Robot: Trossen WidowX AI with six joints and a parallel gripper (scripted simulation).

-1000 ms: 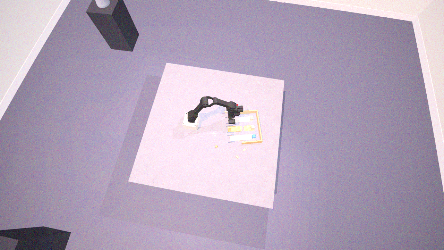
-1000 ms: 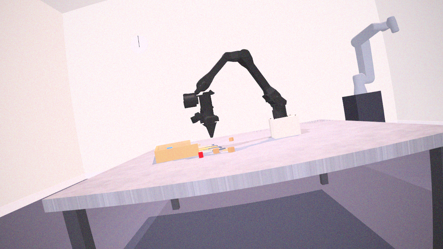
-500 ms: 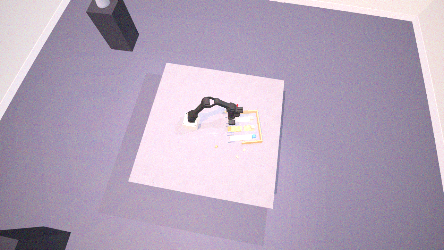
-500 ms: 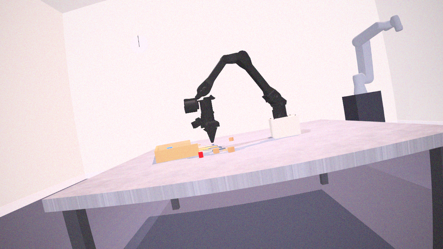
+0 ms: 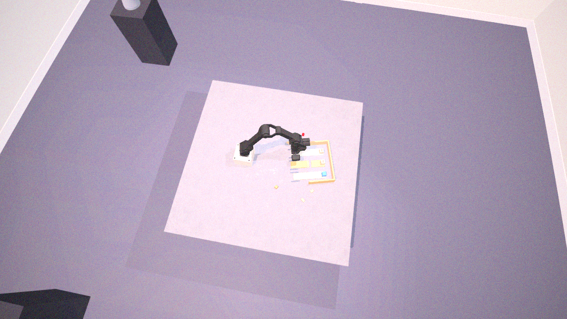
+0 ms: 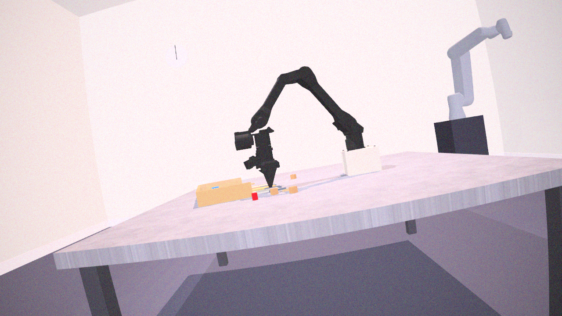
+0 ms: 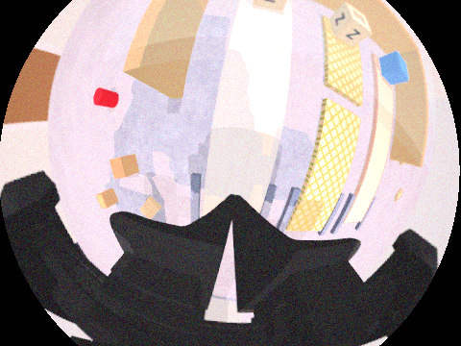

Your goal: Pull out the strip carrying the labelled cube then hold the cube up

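Note:
My gripper (image 6: pixel 270 186) (image 7: pixel 233 199) is shut and empty, pointing down just above the near end of the left white strip (image 5: pixel 315 152) (image 7: pixel 264 72). That strip shows no gap where visible; the fingers hide its near end in the wrist view. A lettered cube (image 5: pixel 321 150) (image 7: pixel 271 4) sits on its far end. The middle yellow strip has a gap between its near piece (image 5: pixel 299 164) (image 7: pixel 331 159) and far piece (image 5: pixel 316 163) (image 7: pixel 343 67); another lettered cube (image 5: pixel 322 161) (image 7: pixel 351 26) sits on the far piece. The right pale strip (image 5: pixel 309 175) (image 7: pixel 381 120) carries a plain blue cube (image 5: pixel 324 173) (image 7: pixel 394 68).
An orange wall (image 5: pixel 332 158) (image 6: pixel 224 194) encloses the strips' far ends and sides. Low grey-blue rails (image 7: pixel 195 192) flank their near ends. A red cylinder (image 5: pixel 303 134) (image 6: pixel 254 195) (image 7: pixel 106 97) and small orange blocks (image 6: pixel 293 189) (image 7: pixel 125 165) lie left of the wall in the wrist view.

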